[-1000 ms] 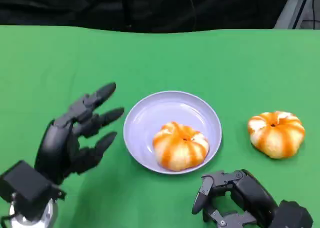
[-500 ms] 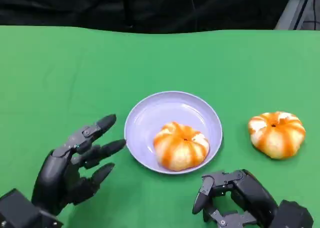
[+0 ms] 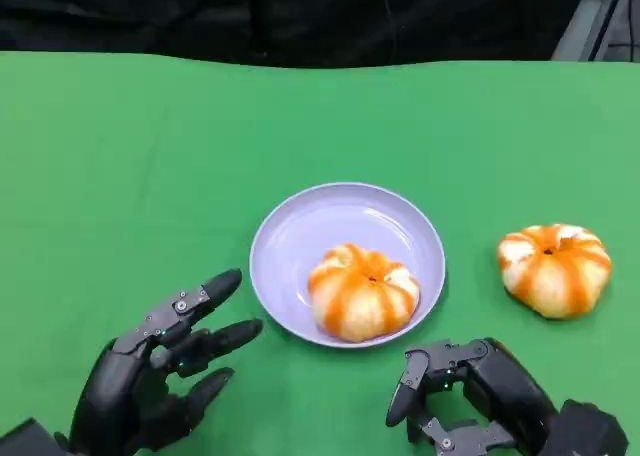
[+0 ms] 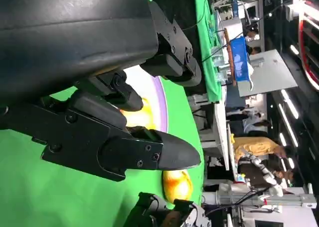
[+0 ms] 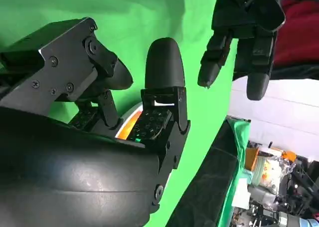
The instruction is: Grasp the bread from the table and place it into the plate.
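A pale lilac plate (image 3: 300, 238) lies mid-table with one orange-striped round bread (image 3: 363, 292) resting in its near right part. A second bread (image 3: 553, 268) of the same kind lies on the green cloth to the plate's right. My left hand (image 3: 160, 381) hovers low at the near left, fingers spread, empty, a short way from the plate's rim. My right hand (image 3: 470, 396) stays at the near right, below the plate, fingers loosely bent and apart, holding nothing. The left wrist view looks past the left hand (image 4: 99, 122) to the plate rim (image 4: 163, 107) and the second bread (image 4: 177, 184).
Green cloth (image 3: 150, 156) covers the whole table, with a dark background beyond its far edge. In the right wrist view, the left hand (image 5: 244, 33) hangs over the cloth beyond my right hand (image 5: 124, 112). A cluttered room with people shows in the wrist views.
My left hand has sunk lower and come slightly nearer and to the right, still close to the plate, fingers still spread. The right hand, plate and both breads have stayed put.
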Robot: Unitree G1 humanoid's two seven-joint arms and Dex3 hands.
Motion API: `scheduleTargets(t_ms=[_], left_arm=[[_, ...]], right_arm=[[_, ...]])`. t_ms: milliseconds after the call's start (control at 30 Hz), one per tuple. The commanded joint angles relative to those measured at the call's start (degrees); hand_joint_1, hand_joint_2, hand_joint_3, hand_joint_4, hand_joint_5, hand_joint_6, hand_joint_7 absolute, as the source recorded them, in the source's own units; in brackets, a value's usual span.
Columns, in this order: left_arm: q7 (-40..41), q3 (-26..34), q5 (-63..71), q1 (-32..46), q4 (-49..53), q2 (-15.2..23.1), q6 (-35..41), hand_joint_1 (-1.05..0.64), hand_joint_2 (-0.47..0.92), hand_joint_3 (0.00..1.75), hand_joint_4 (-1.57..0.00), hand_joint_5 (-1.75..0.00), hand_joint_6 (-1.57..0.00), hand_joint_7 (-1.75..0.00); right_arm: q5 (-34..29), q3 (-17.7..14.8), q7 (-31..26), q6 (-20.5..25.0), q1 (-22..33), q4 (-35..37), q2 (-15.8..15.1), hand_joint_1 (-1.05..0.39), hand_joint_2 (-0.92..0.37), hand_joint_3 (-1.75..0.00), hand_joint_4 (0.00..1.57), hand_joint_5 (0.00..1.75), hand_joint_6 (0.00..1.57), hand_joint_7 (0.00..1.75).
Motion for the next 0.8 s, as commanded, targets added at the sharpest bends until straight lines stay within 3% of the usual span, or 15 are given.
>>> scheduleTargets(t_ms=[33, 333, 467, 800], left_arm=[[-0.1, 0.2, 0.6, 0.7, 0.6, 0.2, -0.7, -0.72, 0.92, 0.34, -0.77, -0.02, -0.52, -0.01], [0.6, 0.4, 2.5, 1.1, 1.0, 0.8, 0.0, -0.67, 0.92, 0.32, -0.82, -0.03, -0.57, -0.03], [-0.6, 0.6, 1.1, 1.0, 1.3, 0.6, 1.3, -0.43, 0.92, 0.19, -0.83, -0.01, -0.60, -0.02], [0.6, 0.5, 3.7, 0.8, 1.8, 0.9, 0.7, -0.22, 0.92, 0.08, -0.85, -0.01, -0.64, -0.01]], right_arm=[[0.1, -0.8, -0.8, -0.1, -0.1, 0.3, -0.8, 0.08, -0.52, -1.11, 1.00, 1.37, 0.99, 1.07], [0.8, -1.2, 0.2, -0.1, -0.1, 0.2, -1.0, 0.09, -0.53, -1.10, 1.00, 1.36, 0.98, 1.05], [0.9, -1.5, 0.6, -0.2, -0.1, 0.3, -1.0, 0.09, -0.54, -1.10, 1.00, 1.37, 0.98, 1.04], [0.8, -1.7, 0.8, -0.3, -0.1, 0.3, -1.0, 0.10, -0.54, -1.09, 1.00, 1.36, 0.99, 1.04]])
